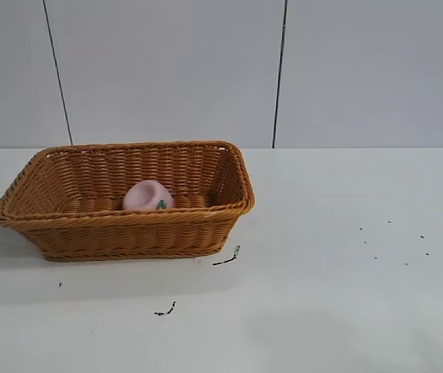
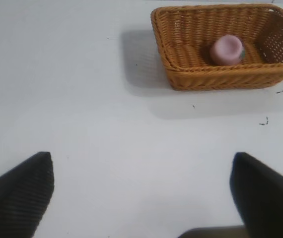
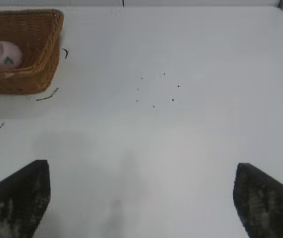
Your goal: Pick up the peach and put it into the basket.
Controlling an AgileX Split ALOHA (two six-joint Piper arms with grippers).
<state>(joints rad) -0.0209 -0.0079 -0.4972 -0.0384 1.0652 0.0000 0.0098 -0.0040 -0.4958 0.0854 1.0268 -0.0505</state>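
The pale-pink peach [image 1: 148,196] with a green leaf mark lies inside the orange-brown wicker basket [image 1: 58,237], near its front wall. It also shows in the left wrist view [image 2: 226,49] and the right wrist view [image 3: 4,54], inside the basket [image 2: 216,79] [image 3: 42,64]. Neither arm shows in the exterior view. My left gripper [image 2: 141,193] is open and empty, well away from the basket over bare table. My right gripper [image 3: 141,198] is open and empty, also far from the basket.
The white table [image 1: 338,256] carries small black scuff marks [image 1: 226,259] near the basket's front corner and several black specks [image 1: 396,241] to the right. A grey panelled wall stands behind the table.
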